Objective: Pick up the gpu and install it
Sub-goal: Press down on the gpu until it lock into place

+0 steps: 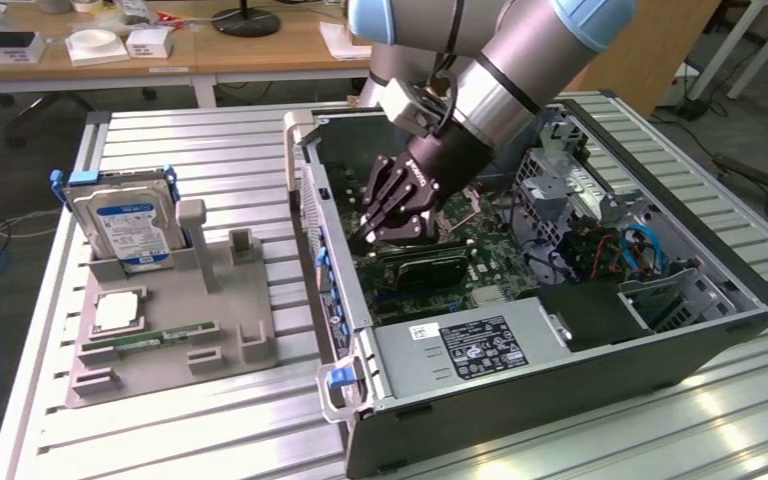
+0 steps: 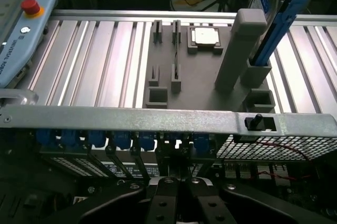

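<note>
Inside the open computer case (image 1: 704,330), the hand (image 1: 387,236) is closed, its fingers pressed together, tip down on the gpu (image 1: 424,266). The card lies directly beneath it on the motherboard, long axis running across the case toward the exterior view's right. Beyond, at the left, the parts holder (image 1: 224,330) stands on the bench (image 1: 197,150).

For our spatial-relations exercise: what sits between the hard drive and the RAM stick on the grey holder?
The square CPU chip, seen in the exterior view.
</note>
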Controlling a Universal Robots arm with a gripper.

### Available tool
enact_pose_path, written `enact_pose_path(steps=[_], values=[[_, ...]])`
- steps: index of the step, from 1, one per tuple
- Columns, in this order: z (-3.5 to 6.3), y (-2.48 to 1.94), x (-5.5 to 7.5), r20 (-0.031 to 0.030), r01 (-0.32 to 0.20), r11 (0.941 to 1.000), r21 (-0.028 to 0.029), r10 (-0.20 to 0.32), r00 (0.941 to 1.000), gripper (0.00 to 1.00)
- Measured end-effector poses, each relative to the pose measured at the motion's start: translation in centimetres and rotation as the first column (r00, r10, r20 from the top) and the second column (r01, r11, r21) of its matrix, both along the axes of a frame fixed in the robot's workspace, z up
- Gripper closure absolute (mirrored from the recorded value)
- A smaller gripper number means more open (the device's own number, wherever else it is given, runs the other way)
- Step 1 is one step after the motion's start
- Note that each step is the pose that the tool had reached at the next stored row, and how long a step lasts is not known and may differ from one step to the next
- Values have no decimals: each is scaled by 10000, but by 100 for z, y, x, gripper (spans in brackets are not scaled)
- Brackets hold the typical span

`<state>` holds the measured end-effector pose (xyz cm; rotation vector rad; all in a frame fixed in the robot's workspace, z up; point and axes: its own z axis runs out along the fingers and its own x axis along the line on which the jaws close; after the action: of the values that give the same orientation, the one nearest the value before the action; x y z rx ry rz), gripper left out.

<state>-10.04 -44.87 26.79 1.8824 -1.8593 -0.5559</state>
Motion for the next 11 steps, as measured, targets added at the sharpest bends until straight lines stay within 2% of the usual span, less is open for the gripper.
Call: enact_pose_path(steps=[6,11], values=[[8,5,-10,39,-63,10000,-4,63,10000,90],[94,5,-11,41,-63,10000,-1,63,10000,90]])
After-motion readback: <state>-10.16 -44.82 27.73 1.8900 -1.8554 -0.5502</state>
